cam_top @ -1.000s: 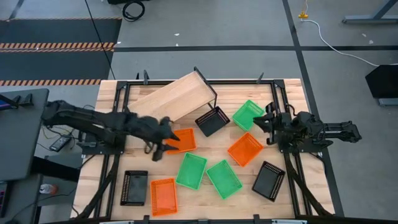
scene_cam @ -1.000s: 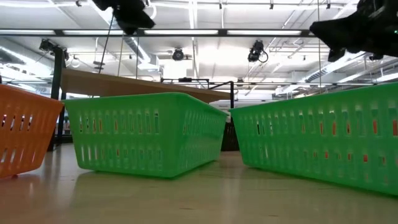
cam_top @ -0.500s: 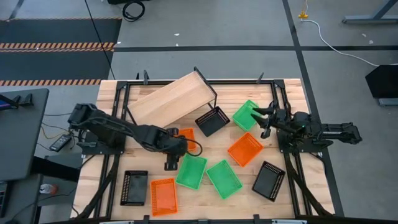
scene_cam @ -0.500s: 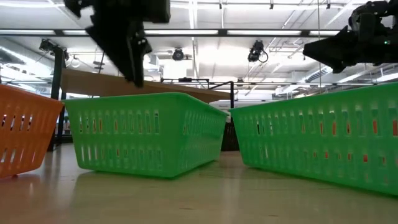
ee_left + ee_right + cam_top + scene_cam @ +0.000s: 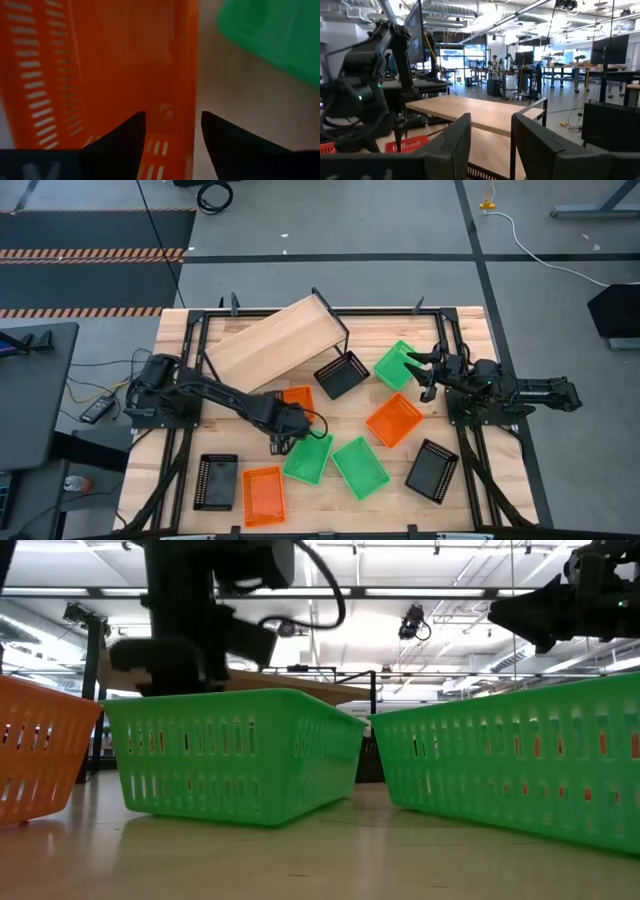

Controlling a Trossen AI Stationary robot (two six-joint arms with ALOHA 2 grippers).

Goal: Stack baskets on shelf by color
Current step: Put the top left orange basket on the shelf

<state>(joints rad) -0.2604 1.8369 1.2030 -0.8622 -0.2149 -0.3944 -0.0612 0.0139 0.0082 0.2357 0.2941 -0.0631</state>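
My left gripper (image 5: 283, 430) (image 5: 172, 117) is open, pointing down over the near end of an orange basket (image 5: 298, 398) (image 5: 100, 65) that lies flat on the table beside a green basket (image 5: 308, 455). My right gripper (image 5: 424, 375) (image 5: 490, 130) is open and empty, level above the far green basket (image 5: 398, 365). The shelf (image 5: 275, 340) stands slanting at the table's far side with nothing on it. Other orange, green and black baskets lie scattered singly on the table. My left gripper comes from above, with one finger (image 5: 125, 142) over the inside of the orange basket and the other (image 5: 225, 145) outside its side wall (image 5: 186, 95). I cannot tell whether either finger touches the wall.
A black basket (image 5: 340, 375) lies by the shelf's near-right leg. An orange basket (image 5: 393, 420), a green one (image 5: 360, 467) and a black one (image 5: 432, 470) lie at the near right. A black one (image 5: 216, 480) and an orange one (image 5: 262, 495) lie at the near left.
My left gripper has turned to point down and gone down over the orange basket's near end. My right gripper has shifted a little toward the far green basket.
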